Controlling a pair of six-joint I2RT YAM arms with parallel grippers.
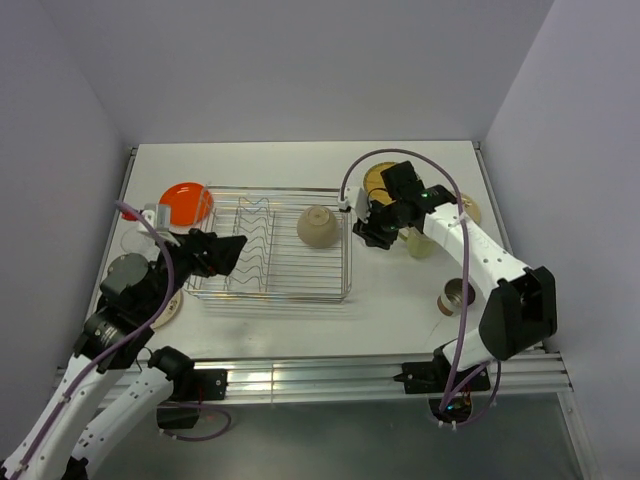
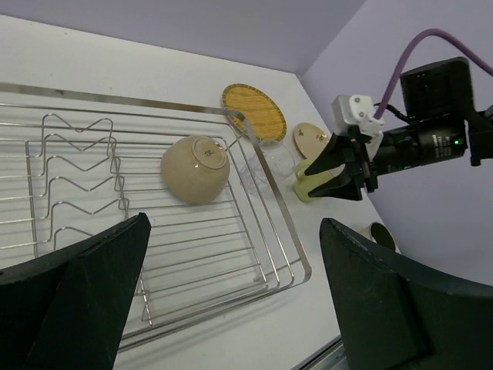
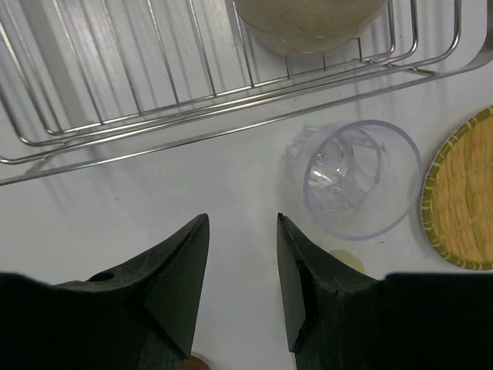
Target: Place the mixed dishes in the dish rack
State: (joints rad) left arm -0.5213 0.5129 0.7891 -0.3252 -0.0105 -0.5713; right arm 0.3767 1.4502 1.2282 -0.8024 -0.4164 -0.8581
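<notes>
We are hovering the nearer right end effector [image 3: 243, 223], half-open and empty, just beside the clear cup [image 3: 354, 177] outside the rack's [image 3: 231, 126] right edge.

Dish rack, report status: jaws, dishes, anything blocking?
Left gripper: jaws open, over rack. Right gripper: jaws open, empty, by clear cup. Bowl racked, cup not yet. Nothing blocking.

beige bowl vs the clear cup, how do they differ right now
The beige bowl lies inside the dish rack; the clear cup stands on the table just outside it. The bowl is opaque with its base showing; the cup is see-through, mouth up. Both are round, and neither is gripped.
</notes>
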